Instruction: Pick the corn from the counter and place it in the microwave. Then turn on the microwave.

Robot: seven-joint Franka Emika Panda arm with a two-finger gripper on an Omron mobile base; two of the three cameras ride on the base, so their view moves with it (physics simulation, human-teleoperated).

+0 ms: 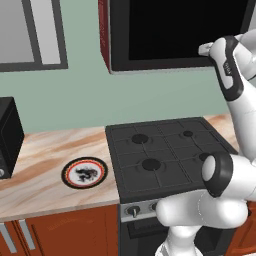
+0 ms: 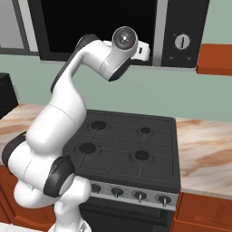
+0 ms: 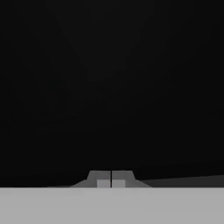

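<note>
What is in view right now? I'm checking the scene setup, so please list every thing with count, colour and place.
microwave: one, black front with silver-grey trim and a dark-red side, mounted above the stove; a dial on its right panel.
stove: one, black, four burners, set into the counter, knobs along its front.
counter: one, beige marble look, on both sides of the stove.
plate: one, round, black and red rim, on the counter left of the stove.
black box: one, on the counter's far left.
cabinets: red-brown, under the counter.
window: one, grey frame, upper left wall.
arm: one, white with dark joints, raised toward the microwave.
gripper: one, white and light grey, shut, facing a dark surface.
</note>
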